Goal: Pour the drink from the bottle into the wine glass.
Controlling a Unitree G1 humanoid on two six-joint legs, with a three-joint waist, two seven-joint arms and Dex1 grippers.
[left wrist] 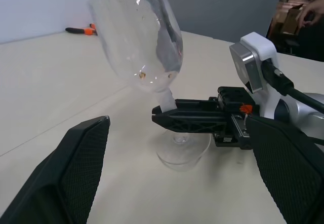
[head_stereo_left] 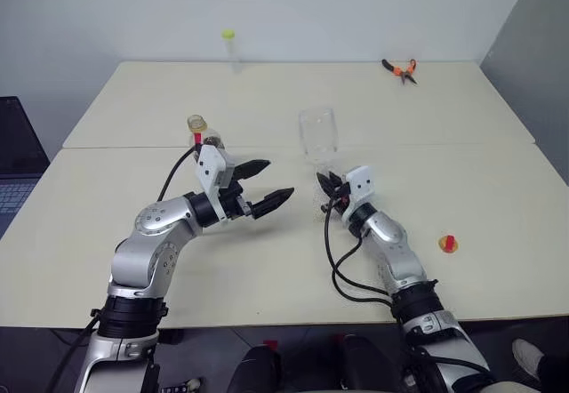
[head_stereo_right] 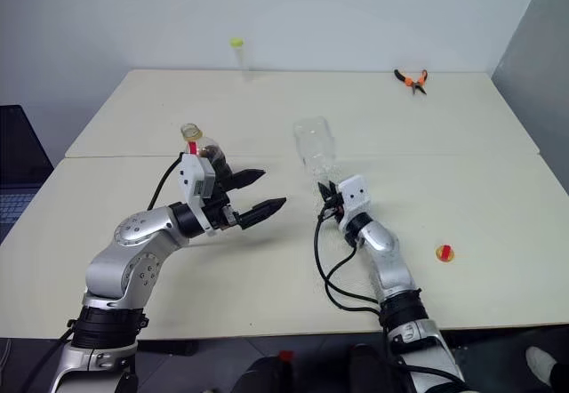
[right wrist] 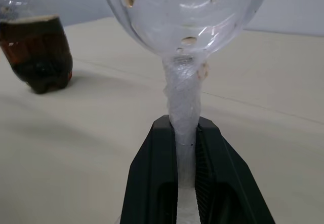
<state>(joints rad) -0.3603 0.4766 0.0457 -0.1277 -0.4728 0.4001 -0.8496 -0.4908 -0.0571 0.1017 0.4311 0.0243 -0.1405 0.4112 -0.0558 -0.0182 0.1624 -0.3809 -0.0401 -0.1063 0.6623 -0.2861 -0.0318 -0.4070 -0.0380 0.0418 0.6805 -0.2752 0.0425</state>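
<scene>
Right wrist view: right gripper (right wrist: 186,148) is clamping the stem of the wine glass (head_stereo_left: 317,135), fingers closed on it just below the bowl; glass is standing empty at table centre, foot on the surface.

Left gripper (head_stereo_left: 271,184): fingers spread wide and grasping nothing, hovering left of the glass.

Bottle (head_stereo_left: 201,131): standing upright on the table (head_stereo_left: 444,144) behind the left gripper, far-left of the glass, part-filled with the drink (right wrist: 40,51), dark brown; its mouth looks uncapped.

Step in hand, as judged: the glass is being steadied, the bottle not yet taken. The next move is calling for the right gripper to open and let go of the stem.

Other items: red-and-yellow cap (head_stereo_left: 447,244) near right; orange-handled pliers (head_stereo_left: 403,69) far right; slim tube with yellow-green top (head_stereo_left: 230,48) at the far edge. None is standing between bottle and glass.
</scene>
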